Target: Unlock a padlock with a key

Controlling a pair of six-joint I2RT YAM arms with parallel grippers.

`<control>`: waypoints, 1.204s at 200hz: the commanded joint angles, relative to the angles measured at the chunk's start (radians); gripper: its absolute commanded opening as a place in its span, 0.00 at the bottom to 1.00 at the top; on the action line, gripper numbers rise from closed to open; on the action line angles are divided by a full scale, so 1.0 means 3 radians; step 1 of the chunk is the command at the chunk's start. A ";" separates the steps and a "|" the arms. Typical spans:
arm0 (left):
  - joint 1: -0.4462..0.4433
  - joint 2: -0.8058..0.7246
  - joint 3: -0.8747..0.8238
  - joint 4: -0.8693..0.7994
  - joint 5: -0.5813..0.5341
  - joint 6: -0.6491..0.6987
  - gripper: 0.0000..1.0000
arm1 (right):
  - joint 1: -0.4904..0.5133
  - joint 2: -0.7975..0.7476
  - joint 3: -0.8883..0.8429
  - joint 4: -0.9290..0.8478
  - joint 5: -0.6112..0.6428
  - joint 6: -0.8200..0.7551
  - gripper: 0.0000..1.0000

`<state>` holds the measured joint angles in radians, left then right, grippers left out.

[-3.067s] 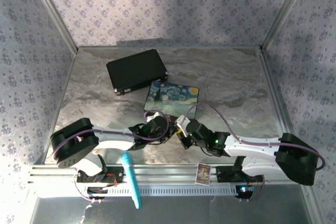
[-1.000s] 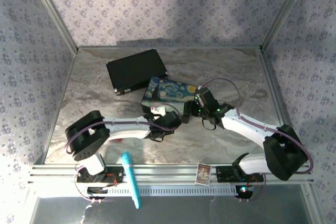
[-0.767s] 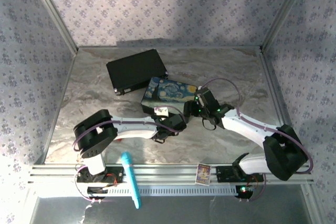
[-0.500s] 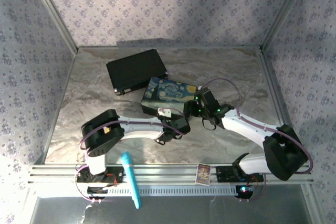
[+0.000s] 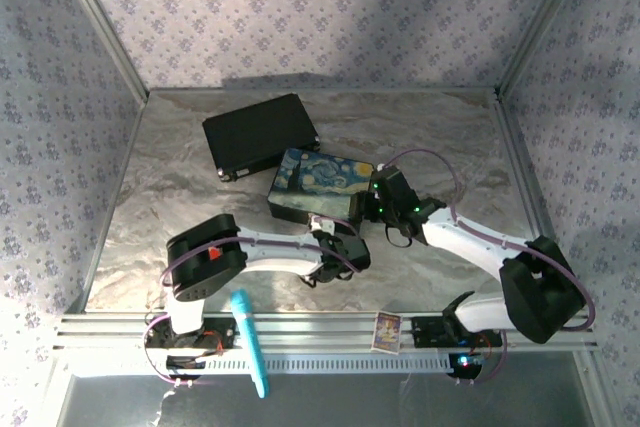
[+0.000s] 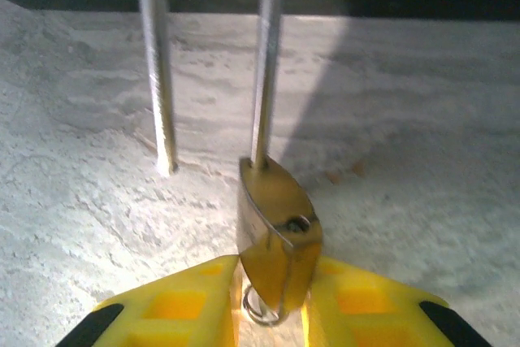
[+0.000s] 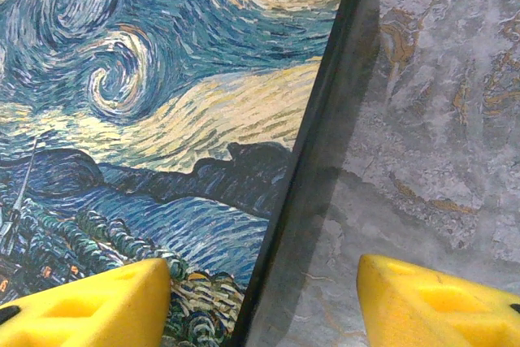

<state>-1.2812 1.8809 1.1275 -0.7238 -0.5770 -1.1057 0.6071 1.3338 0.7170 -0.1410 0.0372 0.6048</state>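
Observation:
The small brass padlock (image 6: 276,225) stands between the yellow fingers of my left gripper (image 6: 275,272), which is shut on its body. Its silver shackle (image 6: 266,54) points toward the camera. One leg sits in the body and the free leg (image 6: 165,152) ends outside it, above the table. A thin wire ring (image 6: 262,311) shows under the body; the key itself is hidden. In the top view my left gripper (image 5: 357,253) is low in front of the painted box (image 5: 318,185). My right gripper (image 7: 264,282) is open astride the box's right edge (image 7: 325,119).
A black case (image 5: 260,134) lies behind the painted box at the back left. A teal pen-like tool (image 5: 250,342) and a small card (image 5: 387,330) rest on the front rail. The marble tabletop (image 5: 450,147) is bare to the right and back.
My left arm has swung to the right along the front of the painted box, carrying its gripper with it. The right arm has moved to the box's edge.

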 commanded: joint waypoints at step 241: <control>0.1668 -0.3237 -0.1822 0.1349 0.1752 0.0724 1.00 | 0.1326 -0.0414 0.0046 -0.0082 0.0251 0.0055 0.98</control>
<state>-0.8482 0.9173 0.5995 -0.3882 -0.2092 -0.9054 0.9527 1.1046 0.7502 -0.3031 0.1230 0.5808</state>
